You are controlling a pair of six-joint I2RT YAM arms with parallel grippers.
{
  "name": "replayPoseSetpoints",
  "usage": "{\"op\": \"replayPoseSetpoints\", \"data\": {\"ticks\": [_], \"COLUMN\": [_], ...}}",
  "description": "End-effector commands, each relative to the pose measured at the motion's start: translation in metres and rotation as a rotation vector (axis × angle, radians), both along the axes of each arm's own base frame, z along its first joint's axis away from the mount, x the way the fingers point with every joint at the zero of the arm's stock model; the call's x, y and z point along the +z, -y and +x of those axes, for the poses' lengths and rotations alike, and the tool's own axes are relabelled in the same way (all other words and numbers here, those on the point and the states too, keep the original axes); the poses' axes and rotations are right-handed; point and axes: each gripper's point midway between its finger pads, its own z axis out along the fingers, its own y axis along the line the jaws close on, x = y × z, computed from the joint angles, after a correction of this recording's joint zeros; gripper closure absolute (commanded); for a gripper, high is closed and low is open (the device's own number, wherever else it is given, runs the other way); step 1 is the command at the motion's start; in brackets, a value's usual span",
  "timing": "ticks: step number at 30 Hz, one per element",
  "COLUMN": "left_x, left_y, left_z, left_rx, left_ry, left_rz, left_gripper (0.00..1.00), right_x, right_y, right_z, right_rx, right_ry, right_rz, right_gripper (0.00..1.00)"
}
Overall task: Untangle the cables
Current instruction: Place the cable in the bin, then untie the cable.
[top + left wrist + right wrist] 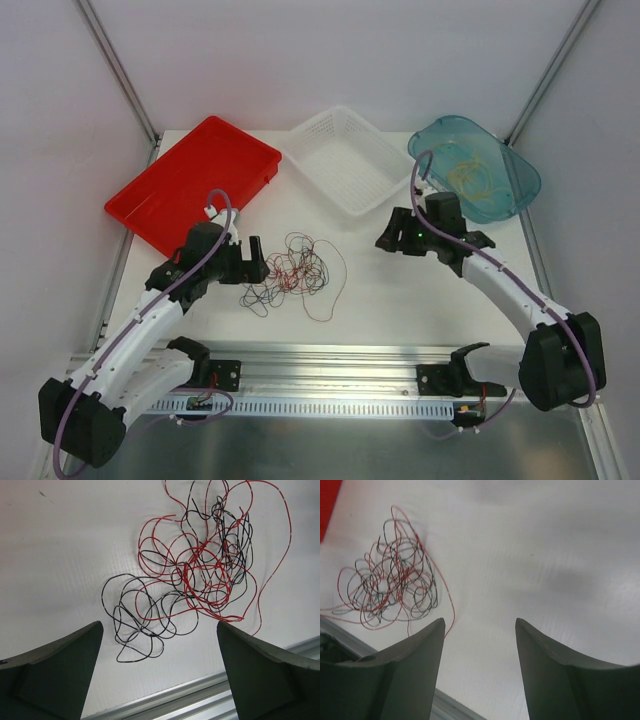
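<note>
A tangle of thin red and black cables [297, 268] lies on the white table between the two arms. My left gripper [257, 258] stands open just left of the tangle with nothing between its fingers. In the left wrist view the cables [210, 580] lie ahead of the open gripper [160, 625], and a black loop reaches closest to it. My right gripper [384, 243] is open and empty, well to the right of the tangle. In its wrist view the cables [390, 580] lie at the upper left of the gripper [479, 621]. A yellow cable [468, 178] lies coiled in the teal tub.
A red tray [190, 180] stands at the back left, a white basket [345, 160] at the back middle and a teal tub [520, 185] at the back right. A metal rail [330, 360] runs along the near table edge.
</note>
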Motion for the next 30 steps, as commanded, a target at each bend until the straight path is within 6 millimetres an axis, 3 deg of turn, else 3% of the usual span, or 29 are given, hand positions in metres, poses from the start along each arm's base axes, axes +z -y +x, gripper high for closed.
{"op": "replayPoseSetpoints", "data": {"ticks": [1, 2, 3, 5, 7, 14, 17, 19, 21, 22, 24, 26, 30], "left_x": [0.006, 0.007, 0.005, 0.005, 0.001, -0.002, -0.01, -0.01, -0.013, -0.013, -0.018, -0.027, -0.041], "left_y": [0.013, 0.016, 0.018, 0.024, 0.03, 0.052, 0.059, 0.061, 0.058, 0.057, 0.056, 0.051, 0.05], "left_z": [0.001, 0.001, 0.0, -0.001, -0.004, -0.003, 0.001, 0.006, 0.014, 0.017, 0.021, 0.025, 0.031], "left_rx": [-0.026, -0.022, -0.022, -0.031, -0.038, -0.07, -0.056, -0.02, 0.028, 0.05, 0.081, 0.132, 0.188], "left_ry": [-0.02, -0.028, -0.04, -0.054, -0.083, -0.07, -0.094, -0.096, -0.088, -0.092, -0.102, -0.122, -0.165], "left_rz": [-0.073, -0.093, -0.104, -0.136, -0.154, -0.099, -0.063, -0.06, -0.032, -0.034, -0.021, 0.005, 0.029], "left_gripper": [0.01, 0.01, 0.01, 0.01, 0.01, 0.01, 0.01, 0.01, 0.01, 0.01, 0.01, 0.01, 0.01], "right_x": [-0.004, -0.006, -0.021, -0.033, -0.054, -0.088, -0.099, -0.1, -0.085, -0.084, -0.058, -0.038, 0.035], "right_y": [-0.044, -0.061, -0.068, -0.086, -0.097, -0.131, -0.138, -0.138, -0.136, -0.129, -0.122, -0.111, -0.089], "right_z": [-0.005, -0.009, -0.013, -0.017, -0.022, -0.027, -0.033, -0.039, -0.041, -0.046, -0.049, -0.054, -0.065], "right_rx": [0.083, 0.125, 0.137, 0.167, 0.18, 0.238, 0.258, 0.264, 0.275, 0.273, 0.297, 0.296, 0.331], "right_ry": [0.03, 0.048, 0.013, -0.001, -0.056, -0.133, -0.159, -0.17, -0.139, -0.152, -0.1, -0.08, 0.055], "right_rz": [0.089, 0.101, 0.087, 0.093, 0.083, 0.068, 0.05, 0.033, 0.022, -0.011, -0.03, -0.064, -0.088], "right_gripper": [0.38, 0.39, 0.39, 0.4, 0.41, 0.46, 0.53, 0.7, 0.87, 0.92, 0.99, 0.99, 0.99]}}
